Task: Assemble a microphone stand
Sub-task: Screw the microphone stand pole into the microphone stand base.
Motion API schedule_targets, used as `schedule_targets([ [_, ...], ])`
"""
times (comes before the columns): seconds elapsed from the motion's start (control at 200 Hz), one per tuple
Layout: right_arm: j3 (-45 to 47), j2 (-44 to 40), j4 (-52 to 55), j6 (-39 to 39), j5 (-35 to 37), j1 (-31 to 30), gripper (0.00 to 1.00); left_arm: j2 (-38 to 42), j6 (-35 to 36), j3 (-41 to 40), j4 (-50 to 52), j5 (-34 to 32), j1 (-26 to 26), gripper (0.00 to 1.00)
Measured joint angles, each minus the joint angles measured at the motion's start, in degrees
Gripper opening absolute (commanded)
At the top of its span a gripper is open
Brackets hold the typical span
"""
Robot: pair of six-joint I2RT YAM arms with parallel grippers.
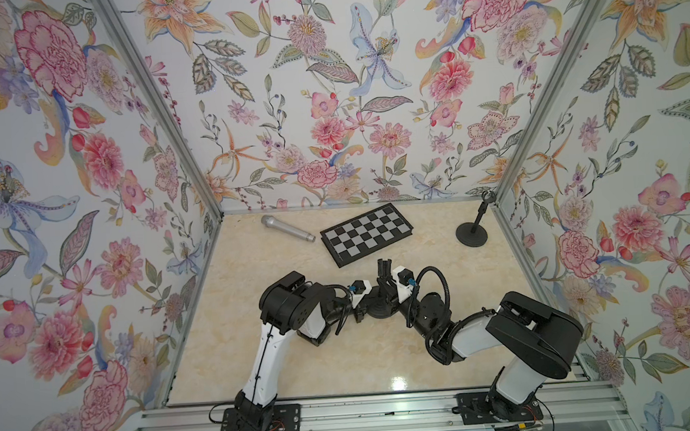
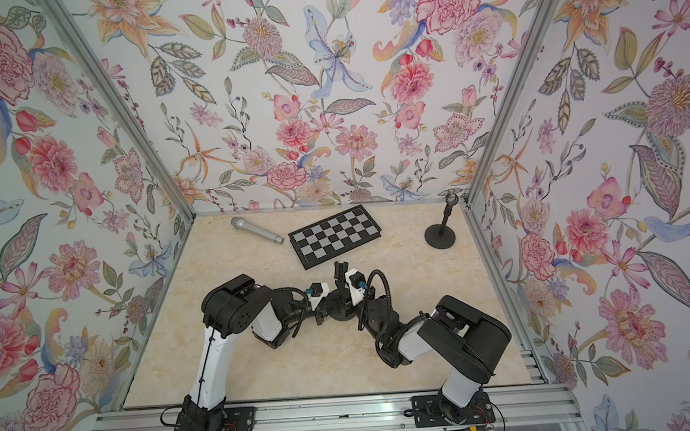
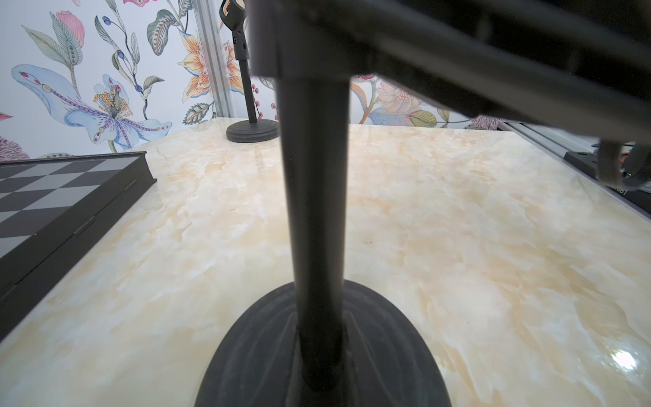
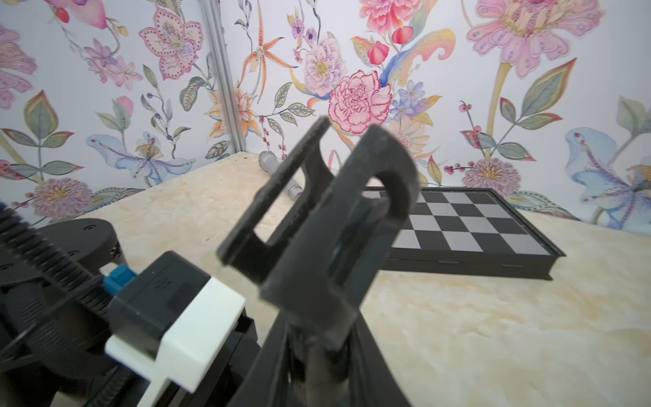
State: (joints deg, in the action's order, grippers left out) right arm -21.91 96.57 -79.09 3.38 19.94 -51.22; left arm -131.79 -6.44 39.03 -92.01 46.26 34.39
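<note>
1. Meeting on the arms' side of the chessboard, in both top views, the two arms converge on one microphone stand. It stands upright on the table, near the chessboard's long edge but apart from it. The left gripper sits low beside the round base. The right gripper sits higher, just under the clip, which is the part of the stand nearest the chessboard.
2. Both top views also show a silver microphone lying flat just off the chessboard's left end. A second stand is upright well off its right end, in the back corner.
3. In the left wrist view the pole fills the middle, rising from its base on the table. The left gripper's own fingers cannot be picked out from the dark base, and the jaws are still slightly apart, with the pole pinched between them. The chessboard's corner lies apart from the pole, and the second stand is beyond it by the wall post.
4. In the right wrist view the clip is blurred and tilted. The right gripper has its fingers converging on the stem directly under the clip, clamped on it. The chessboard lies behind the clip. The microphone shows partly past the chessboard's end.
</note>
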Motion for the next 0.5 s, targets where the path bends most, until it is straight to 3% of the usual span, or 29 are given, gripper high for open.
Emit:
schedule_targets([
  [0.04, -0.3, 0.8, -0.9, -0.2, 2.6, -1.1, 0.01, 0.0, 0.0, 0.0, 0.0, 0.0, 0.0, 0.17],
  [0.115, 0.0, 1.0, -1.8, -1.5, 1.5, -0.9, 0.27, 0.0, 0.0, 0.0, 0.0, 0.0, 0.0, 0.17],
  [0.155, 0.3, 0.7, -1.8, -2.2, -1.9, 0.3, 0.36, 0.1, 0.1, -0.2, 0.0, 0.0, 0.0, 0.17],
  [0.36, 1.0, -4.0, 8.9, -5.4, -35.3, 13.8, 0.45, 0.1, 0.7, -0.3, 0.0, 0.0, -0.1, 0.16],
  [0.5, -2.3, -7.0, 19.2, -10.1, -51.1, 19.8, 0.46, 0.1, 0.7, -0.3, 0.0, 0.0, -0.1, 0.16],
])
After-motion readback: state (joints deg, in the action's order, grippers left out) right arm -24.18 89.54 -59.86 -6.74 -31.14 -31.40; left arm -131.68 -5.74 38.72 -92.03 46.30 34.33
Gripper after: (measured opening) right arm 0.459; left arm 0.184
